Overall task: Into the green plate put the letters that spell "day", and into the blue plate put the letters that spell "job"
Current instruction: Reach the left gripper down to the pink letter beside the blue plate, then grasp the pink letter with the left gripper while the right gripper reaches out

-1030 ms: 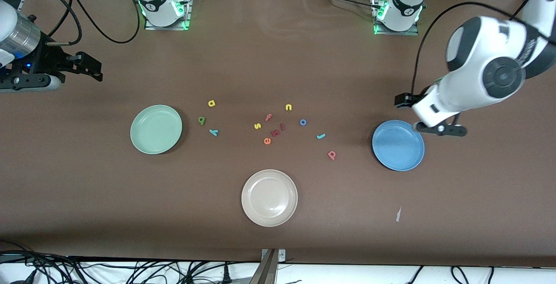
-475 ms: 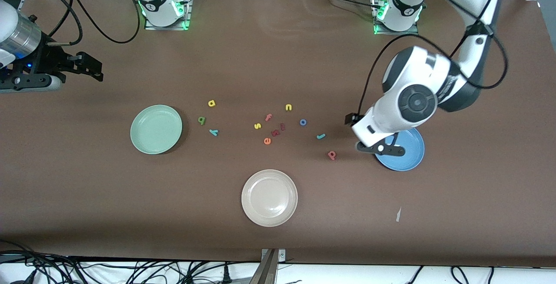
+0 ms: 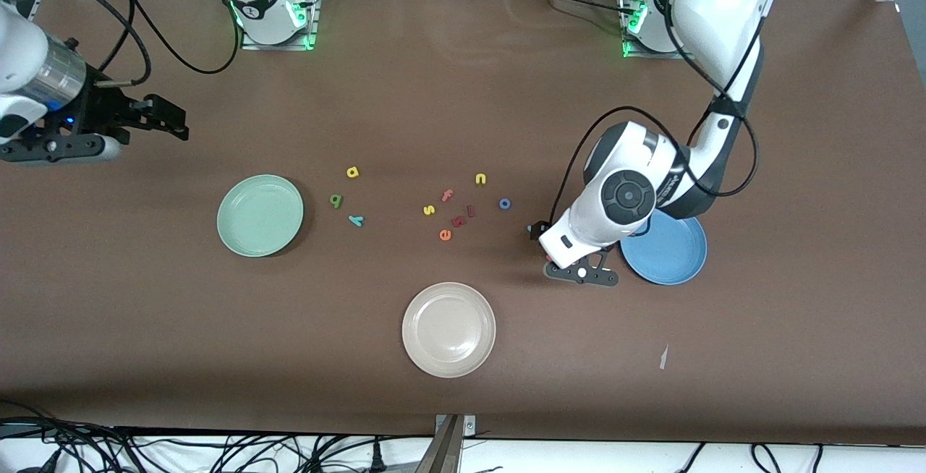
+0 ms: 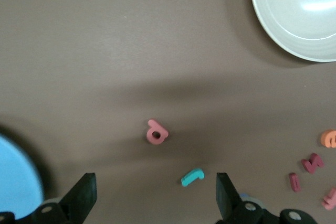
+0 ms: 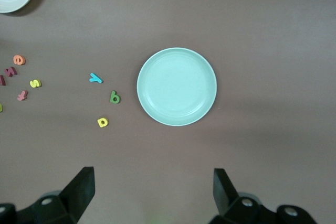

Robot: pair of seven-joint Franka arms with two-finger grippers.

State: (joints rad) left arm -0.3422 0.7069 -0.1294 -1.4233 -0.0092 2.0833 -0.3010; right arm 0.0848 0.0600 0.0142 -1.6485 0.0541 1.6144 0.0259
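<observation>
My left gripper (image 4: 155, 196) hangs open over the table beside the blue plate (image 3: 673, 252). The teal j (image 4: 192, 177) lies between its fingers, the pinkish-red p (image 4: 156, 132) just past them. In the front view the left hand covers most of both letters. The blue o (image 3: 505, 203) lies bare nearby. The yellow a (image 3: 352, 172), dark green b (image 3: 336, 200) and light blue y (image 3: 355, 220) lie beside the green plate (image 3: 260, 215). My right gripper (image 3: 168, 118) is open and empty, up in the air at the right arm's end of the table.
A cream-white plate (image 3: 448, 329) sits nearest the front camera, mid-table. Other letters cluster in the middle: yellow s (image 3: 429, 210), yellow n (image 3: 480, 179), orange e (image 3: 445, 235), pink f (image 3: 447, 195), dark red ones (image 3: 463, 218). A paper scrap (image 3: 663, 357) lies near the front edge.
The left arm has swung in from the table's end, across the blue plate, and now hangs above the j and p. The right gripper has shifted slightly toward the middle.
</observation>
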